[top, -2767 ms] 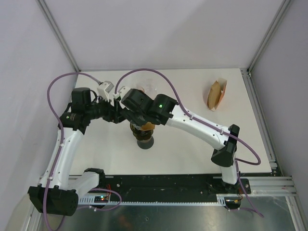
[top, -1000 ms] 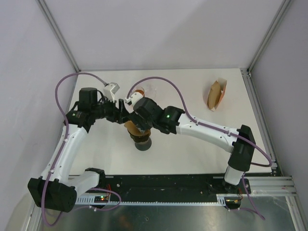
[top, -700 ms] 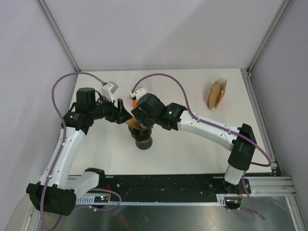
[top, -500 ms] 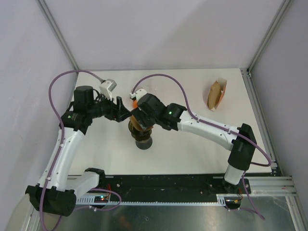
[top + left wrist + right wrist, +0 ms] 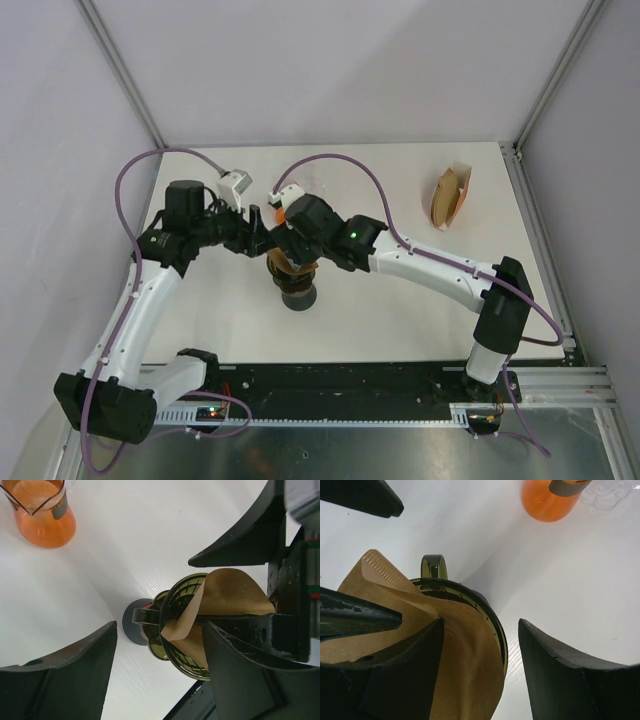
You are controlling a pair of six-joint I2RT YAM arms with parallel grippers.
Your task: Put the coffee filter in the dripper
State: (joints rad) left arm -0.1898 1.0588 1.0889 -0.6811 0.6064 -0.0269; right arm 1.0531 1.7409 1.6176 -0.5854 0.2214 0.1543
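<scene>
A dark glass dripper (image 5: pixel 296 287) (image 5: pixel 176 611) (image 5: pixel 489 614) stands on a dark base in the middle of the table. A brown paper coffee filter (image 5: pixel 227 596) (image 5: pixel 470 655) (image 5: pixel 278 262) sits in its cone, opened up, with one pointed edge rising above the rim. My right gripper (image 5: pixel 480 622) (image 5: pixel 284 244) is open over the dripper. One of its fingers is inside the filter and the other is outside the rim. My left gripper (image 5: pixel 159 625) (image 5: pixel 256 228) is open at the dripper's left side, one finger against the filter, the handle between its jaws.
A glass flask of orange liquid (image 5: pixel 42 515) (image 5: pixel 549 497) (image 5: pixel 284 197) stands just behind the dripper, with a clear glass piece (image 5: pixel 612 492) beside it. An open carton of brown filters (image 5: pixel 449 197) lies at the back right.
The filter leaned out over the dripper's left rim a second ago and now sits more upright in the cone. My left gripper has shifted slightly toward the right gripper. Both stayed open.
</scene>
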